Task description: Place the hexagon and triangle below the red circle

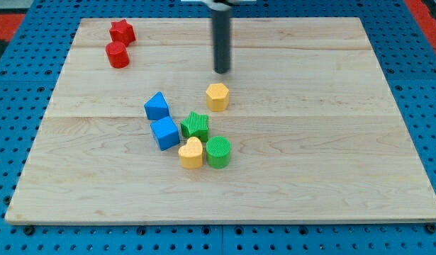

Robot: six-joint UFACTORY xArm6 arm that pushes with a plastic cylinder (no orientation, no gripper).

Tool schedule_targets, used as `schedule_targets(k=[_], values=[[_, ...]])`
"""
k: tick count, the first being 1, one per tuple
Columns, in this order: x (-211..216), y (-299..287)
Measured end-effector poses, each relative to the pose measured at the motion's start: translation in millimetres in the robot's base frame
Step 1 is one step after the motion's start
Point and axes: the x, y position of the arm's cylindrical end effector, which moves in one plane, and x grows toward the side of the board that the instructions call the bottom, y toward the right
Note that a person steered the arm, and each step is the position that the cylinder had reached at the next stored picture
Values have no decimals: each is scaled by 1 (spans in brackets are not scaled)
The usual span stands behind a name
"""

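The yellow hexagon [217, 96] sits near the board's middle. My tip [222, 71] is just above it in the view, slightly to the right, with a small gap. The red circle [118, 54] stands at the upper left, with a red star [122, 31] just above it. A blue block that may be the triangle [157, 105] lies left of the hexagon, above a blue cube [164, 132].
A green star [195, 125], a green circle [218, 151] and a yellow heart [191, 152] cluster below the hexagon. The wooden board [331, 142] lies on a blue pegboard surface [430, 85].
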Motion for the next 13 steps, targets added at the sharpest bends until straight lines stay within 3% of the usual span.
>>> schedule_targets(k=[1, 3, 4, 8, 10, 11, 13], values=[[61, 24], [32, -138], [22, -167], [23, -177], [48, -72], [86, -86], [84, -177]])
